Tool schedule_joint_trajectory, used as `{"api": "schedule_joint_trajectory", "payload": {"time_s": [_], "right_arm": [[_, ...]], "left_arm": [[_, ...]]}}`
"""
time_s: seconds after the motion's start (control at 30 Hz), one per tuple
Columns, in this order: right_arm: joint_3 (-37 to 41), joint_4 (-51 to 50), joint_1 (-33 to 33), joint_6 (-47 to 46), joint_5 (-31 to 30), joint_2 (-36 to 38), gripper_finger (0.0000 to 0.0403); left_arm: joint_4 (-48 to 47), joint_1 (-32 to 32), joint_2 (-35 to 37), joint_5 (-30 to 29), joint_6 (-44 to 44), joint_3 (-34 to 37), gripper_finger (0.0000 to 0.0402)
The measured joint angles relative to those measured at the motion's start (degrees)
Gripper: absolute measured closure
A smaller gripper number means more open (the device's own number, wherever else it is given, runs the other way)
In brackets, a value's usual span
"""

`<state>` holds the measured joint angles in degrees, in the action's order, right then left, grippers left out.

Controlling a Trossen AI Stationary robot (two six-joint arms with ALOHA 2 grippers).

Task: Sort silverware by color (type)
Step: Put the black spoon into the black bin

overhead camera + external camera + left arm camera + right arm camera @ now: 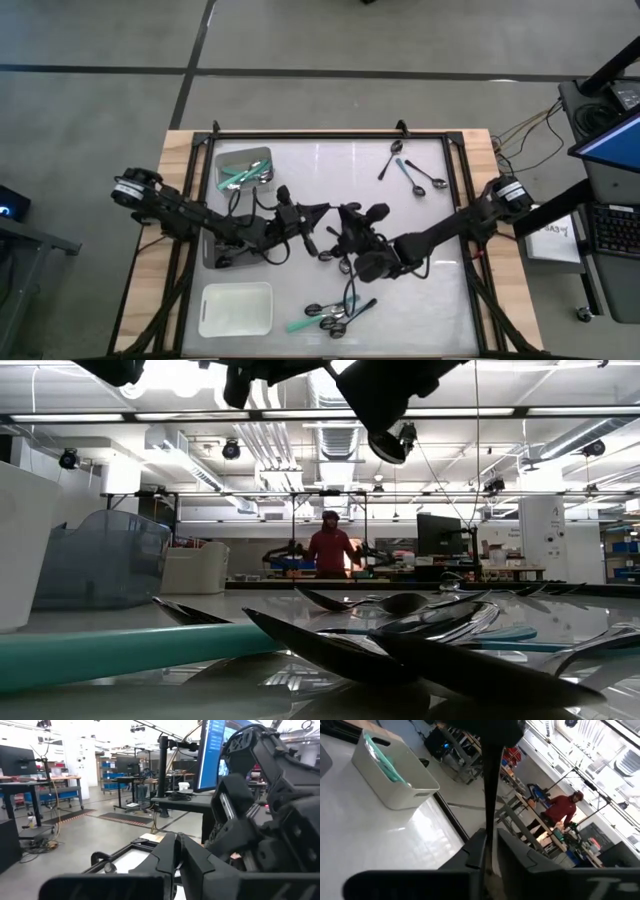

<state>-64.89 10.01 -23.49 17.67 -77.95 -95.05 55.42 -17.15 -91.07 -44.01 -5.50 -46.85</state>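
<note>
Starting at the upper left of the high view, a tray (218,160) holds teal spoons (240,175), already sorted by the look of it. Just left of centre the left gripper (305,228) hangs clenched. Whether it pinches anything cannot be told, and its own wrist view shows only its fingers (170,855) pressed together. Touching or nearly touching it at centre is the right gripper (345,240), grasping a black spoon (490,785) by its thin handle, which stands up between the fingers in the right wrist view.

Below centre lies a pile (335,315) of mixed spoons, and at the upper right a loose group (412,172) lies well apart from everything else.

These spoons look light, rigid and not fragile. The polished bowls are curved and probably slippery, so the handle is the better hold, taken across its narrow width near the middle. In the pile they overlap, so lifting one may drag its neighbours.
</note>
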Motion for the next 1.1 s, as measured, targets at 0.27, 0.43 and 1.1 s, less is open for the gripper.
{"api": "schedule_joint_trajectory", "payload": {"time_s": [0.27, 0.43, 1.1], "right_arm": [[-2.2, -0.7, -0.9, 2.7, -0.1, 1.2, 0.029], [-2.2, -3.1, -2.9, -2.2, -0.2, 1.9, 0.0259], [-2.1, -47.9, -10.7, -57.1, 3.2, 13.4, 0.0264]], "left_arm": [[-0.4, 0.2, 0.3, -1.2, -1.7, 0.0, 0.0401], [-0.1, 0.4, 1.0, -4.7, -4.4, 0.0, 0.0401], [-64.8, -6.9, 19.4, -15.6, 21.9, -1.9, 0.0402]]}}
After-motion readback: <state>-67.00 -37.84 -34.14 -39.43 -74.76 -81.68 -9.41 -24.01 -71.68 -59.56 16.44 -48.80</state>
